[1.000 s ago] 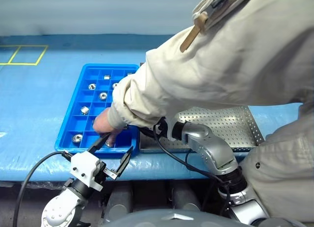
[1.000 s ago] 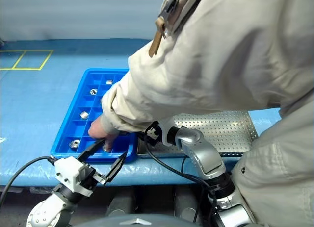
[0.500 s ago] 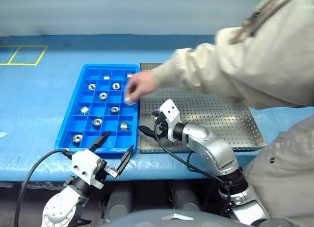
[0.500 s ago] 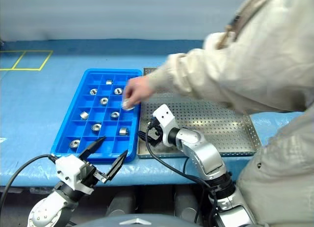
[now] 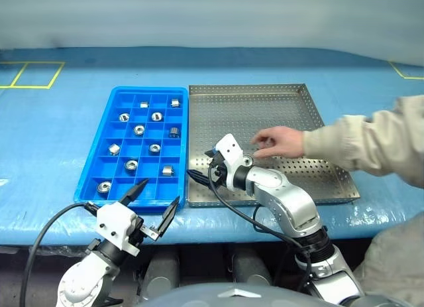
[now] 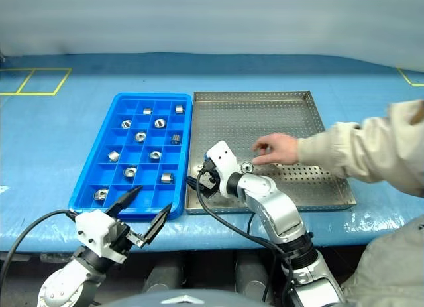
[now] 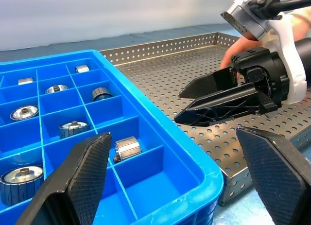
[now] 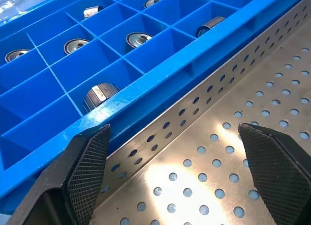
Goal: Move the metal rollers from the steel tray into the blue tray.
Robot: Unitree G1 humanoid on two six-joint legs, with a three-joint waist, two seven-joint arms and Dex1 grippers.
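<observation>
- Head views: bright blue tray [image 5: 93,178] of glossy plastic, gridded into square cells, left of centre; shiny ring-like metal rollers [image 5: 131,165] scattered across its cells. Touching its right side, the steel tray [image 5: 298,101], matte grey, perforated, low-rimmed. A person's hand [image 5: 278,142] in a beige sleeve [image 5: 371,148] over the holed floor, right of centre. Left gripper [image 5: 158,202] at lower left, black fingers spread wide, empty.
- Left wrist view: textured black fingers [image 7: 87,176] apart, nothing between; right gripper [image 7: 194,102] over the perforated metal.
- Right wrist view: knurled pads [image 8: 90,157] wide apart, empty, above the steel floor beside the blue wall.
</observation>
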